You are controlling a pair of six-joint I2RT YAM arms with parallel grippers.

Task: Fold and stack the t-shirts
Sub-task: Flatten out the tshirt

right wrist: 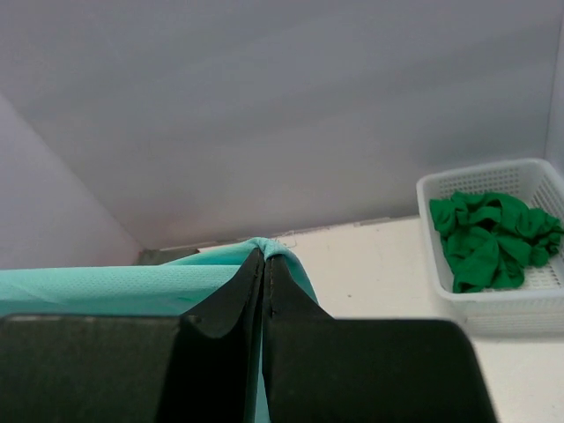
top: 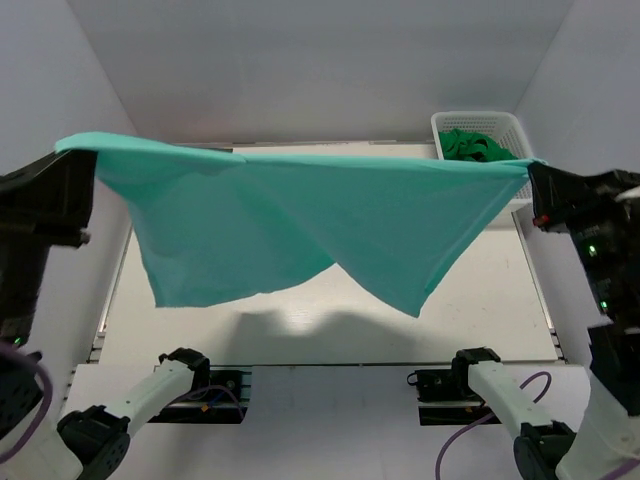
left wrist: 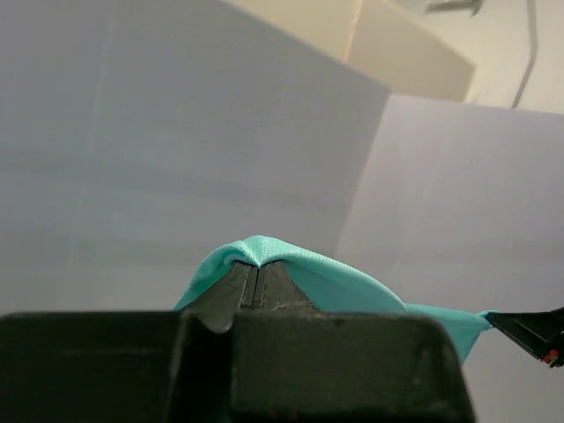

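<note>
Top external, teal t-shirt (top: 300, 220) hanging midair

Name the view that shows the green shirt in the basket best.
Right wrist: the green shirt lies crumpled in the white basket, clearly visible. Top external shows it small, its lower part behind the teal shirt. Left wrist misses it.

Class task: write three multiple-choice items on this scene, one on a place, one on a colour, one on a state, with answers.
1. The green shirt lies: A on a shelf; B in the white basket; C on the floor.
2. The hanging shirt is: A red; B grey; C light teal.
3. The left claw and right claw are: A both open; B both shut on cloth; C one open.
Answers: B, bunched inside the basket; C, teal in every view; B, both wrist views show them pinching cloth.
</note>
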